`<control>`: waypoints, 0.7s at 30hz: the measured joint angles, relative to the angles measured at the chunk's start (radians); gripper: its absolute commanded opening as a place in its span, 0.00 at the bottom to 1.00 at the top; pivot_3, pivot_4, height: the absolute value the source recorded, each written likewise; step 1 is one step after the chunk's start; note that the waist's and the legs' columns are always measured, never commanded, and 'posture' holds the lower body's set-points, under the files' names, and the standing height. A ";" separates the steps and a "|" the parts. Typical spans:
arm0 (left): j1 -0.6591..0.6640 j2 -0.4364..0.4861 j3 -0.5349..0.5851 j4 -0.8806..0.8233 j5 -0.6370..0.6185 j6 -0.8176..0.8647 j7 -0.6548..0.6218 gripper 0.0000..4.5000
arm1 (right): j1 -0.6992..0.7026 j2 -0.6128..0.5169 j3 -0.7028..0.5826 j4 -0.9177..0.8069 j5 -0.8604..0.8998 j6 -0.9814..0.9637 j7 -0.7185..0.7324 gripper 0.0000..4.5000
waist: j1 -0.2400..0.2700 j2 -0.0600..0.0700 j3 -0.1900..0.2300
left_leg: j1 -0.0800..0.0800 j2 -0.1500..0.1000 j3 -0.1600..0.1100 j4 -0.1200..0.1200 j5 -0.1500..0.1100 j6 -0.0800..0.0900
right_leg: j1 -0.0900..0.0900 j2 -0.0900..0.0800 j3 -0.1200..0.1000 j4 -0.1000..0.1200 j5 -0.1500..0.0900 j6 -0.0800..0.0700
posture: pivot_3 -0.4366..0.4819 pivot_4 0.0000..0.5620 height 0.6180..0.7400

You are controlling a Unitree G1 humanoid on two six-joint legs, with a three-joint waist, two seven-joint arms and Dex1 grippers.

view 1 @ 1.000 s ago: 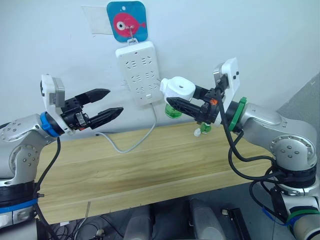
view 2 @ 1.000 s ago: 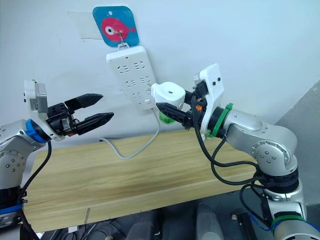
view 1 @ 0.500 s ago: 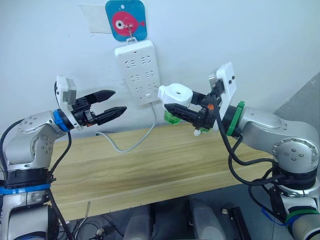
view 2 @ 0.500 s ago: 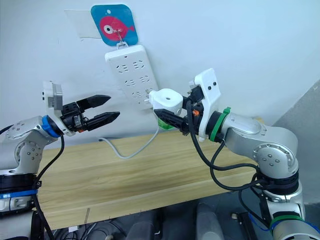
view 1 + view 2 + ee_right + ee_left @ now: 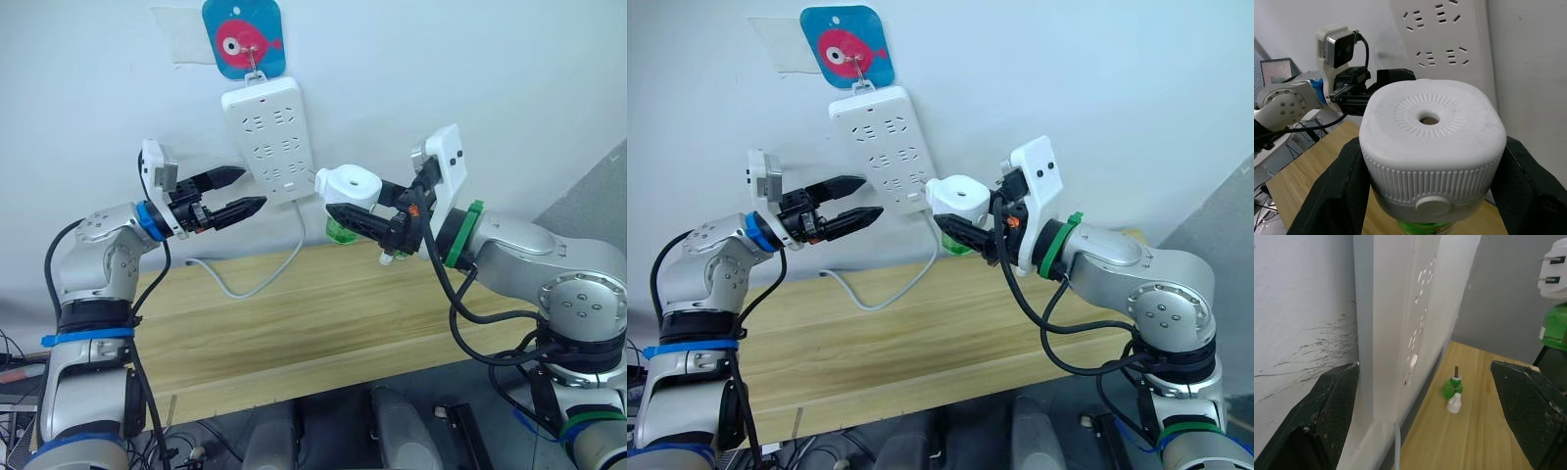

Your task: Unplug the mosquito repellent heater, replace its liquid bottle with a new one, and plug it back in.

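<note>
Since the earlier frames the left gripper (image 5: 243,191) has swung down and in toward the long white plastic multi-socket power strip (image 5: 269,140) hanging on the wall, while the right gripper (image 5: 345,206) has stayed near the strip's lower corner. In the head views the right gripper is clenched on the small rounded white plastic mosquito repellent heater (image 5: 349,184), held in the air just beside the strip, with a green liquid bottle (image 5: 340,229) screwed in beneath it; the left gripper is spread and grasps nothing. One blue square hook plate with a pink fish (image 5: 242,37) carries the strip above the light wooden table (image 5: 294,323), and one white cord (image 5: 257,284) trails down. The left wrist view shows the strip edge-on, the heater's two metal prongs (image 5: 1549,270), and on the table one small green spare bottle with a wick (image 5: 1452,384) touching one white cap (image 5: 1454,403). The right wrist view shows the heater's ribbed top with one round vent hole (image 5: 1428,119), between both black fingers (image 5: 1347,186).
</note>
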 measured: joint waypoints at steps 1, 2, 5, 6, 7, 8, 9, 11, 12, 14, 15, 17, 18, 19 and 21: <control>-0.005 -0.002 0.000 0.007 0.006 -0.007 -0.006 0.99 | 0.002 0.000 -0.001 -0.002 0.001 0.000 -0.002 0.66 | -0.001 0.000 0.000 | 0.000 0.000 0.000 0.000 0.000 0.000 | 0.000 0.000 0.000 0.000 0.000 0.000 | 0.15 0.54 0.95; -0.013 -0.005 -0.001 0.016 0.009 -0.012 -0.013 0.99 | 0.004 -0.001 -0.001 -0.004 0.002 0.000 -0.004 0.66 | -0.002 0.000 0.000 | 0.000 0.000 0.000 0.000 0.000 0.000 | 0.000 0.000 0.000 0.000 0.000 0.000 | 0.15 0.53 0.95; -0.050 -0.029 -0.002 0.065 0.021 -0.033 -0.019 0.99 | 0.013 -0.001 -0.002 -0.011 0.009 0.001 -0.012 0.66 | -0.002 0.000 0.000 | 0.000 0.000 0.000 0.000 0.000 0.000 | 0.000 0.000 -0.001 0.000 0.000 0.000 | 0.15 0.53 0.95; -0.062 -0.037 -0.003 0.080 0.025 -0.036 -0.021 0.99 | 0.014 -0.001 -0.002 -0.011 0.011 0.001 -0.017 0.66 | -0.002 0.000 0.000 | 0.000 0.000 0.000 0.000 0.000 0.000 | 0.000 0.000 0.000 0.000 0.000 0.000 | 0.14 0.53 0.95; -0.069 -0.044 -0.003 0.090 0.026 -0.042 -0.026 0.99 | 0.014 -0.001 -0.002 -0.011 0.011 0.001 -0.021 0.66 | -0.004 0.000 0.000 | 0.000 0.000 0.000 0.000 0.000 0.000 | 0.000 0.000 0.000 0.000 0.000 0.000 | 0.14 0.53 0.95; -0.076 -0.049 -0.004 0.101 0.027 -0.049 -0.032 0.99 | 0.014 -0.001 -0.002 -0.011 0.012 0.001 -0.024 0.66 | -0.006 0.000 0.000 | 0.000 0.000 0.000 0.000 0.000 0.000 | 0.000 0.000 0.000 0.000 0.000 0.000 | 0.14 0.53 0.95; -0.081 -0.055 -0.004 0.110 0.028 -0.054 -0.036 0.99 | 0.015 -0.001 -0.002 -0.011 0.013 0.001 -0.026 0.66 | -0.007 0.000 0.000 | 0.000 0.000 0.000 0.000 0.000 0.000 | 0.000 0.000 -0.001 0.000 0.000 0.000 | 0.13 0.53 0.95; -0.096 -0.068 -0.007 0.129 0.034 -0.062 -0.039 0.99 | 0.015 -0.002 -0.003 -0.011 0.020 0.001 -0.031 0.66 | -0.009 0.000 0.001 | 0.000 0.000 0.000 0.000 0.000 0.000 | 0.000 0.000 -0.001 0.000 0.000 0.000 | 0.13 0.54 0.95; -0.103 -0.073 -0.010 0.139 0.037 -0.068 -0.040 0.99 | 0.015 -0.002 -0.003 -0.012 0.022 0.001 -0.034 0.66 | -0.011 0.000 0.001 | 0.000 0.000 0.000 0.000 0.000 0.001 | 0.001 0.000 -0.001 0.000 0.000 0.000 | 0.13 0.54 0.95; -0.110 -0.079 -0.014 0.151 0.043 -0.072 -0.045 0.99 | 0.015 -0.003 -0.003 -0.012 0.024 0.001 -0.039 0.66 | -0.014 0.000 0.001 | 0.000 0.000 0.000 0.000 0.000 0.001 | 0.001 0.000 -0.001 0.000 0.000 0.000 | 0.13 0.54 0.95; -0.113 -0.084 -0.014 0.156 0.044 -0.071 -0.053 0.99 | 0.015 -0.004 -0.003 -0.012 0.026 0.001 -0.042 0.66 | -0.016 0.000 0.001 | 0.000 0.000 0.000 0.000 0.000 0.001 | 0.001 0.000 -0.001 -0.001 0.000 0.000 | 0.13 0.54 0.95; -0.118 -0.092 -0.015 0.157 0.040 -0.058 -0.063 0.95 | 0.016 -0.006 -0.003 -0.012 0.028 0.001 -0.045 0.66 | -0.019 0.000 0.001 | 0.000 0.000 0.000 0.000 0.000 0.001 | 0.001 0.000 -0.001 -0.001 0.000 0.000 | 0.13 0.54 0.95; -0.119 -0.093 -0.014 0.157 0.037 -0.049 -0.066 0.91 | 0.017 -0.006 -0.003 -0.012 0.029 0.001 -0.046 0.66 | -0.021 0.000 0.001 | 0.000 0.000 0.000 0.000 0.000 0.001 | 0.001 0.000 -0.001 -0.001 0.000 0.000 | 0.13 0.54 0.95; -0.121 -0.093 -0.014 0.157 0.034 -0.042 -0.070 0.87 | 0.018 -0.007 -0.003 -0.012 0.029 0.001 -0.047 0.66 | -0.022 0.000 0.002 | 0.000 0.000 0.000 0.000 -0.001 0.001 | 0.001 0.000 -0.001 -0.001 0.000 0.000 | 0.13 0.54 0.95; -0.125 -0.093 -0.014 0.157 0.029 -0.029 -0.079 0.73 | 0.020 -0.008 -0.003 -0.012 0.029 0.001 -0.048 0.66 | -0.022 0.000 0.002 | 0.000 0.000 -0.001 0.000 -0.001 0.001 | 0.001 0.000 -0.001 -0.001 0.000 0.000 | 0.13 0.54 0.95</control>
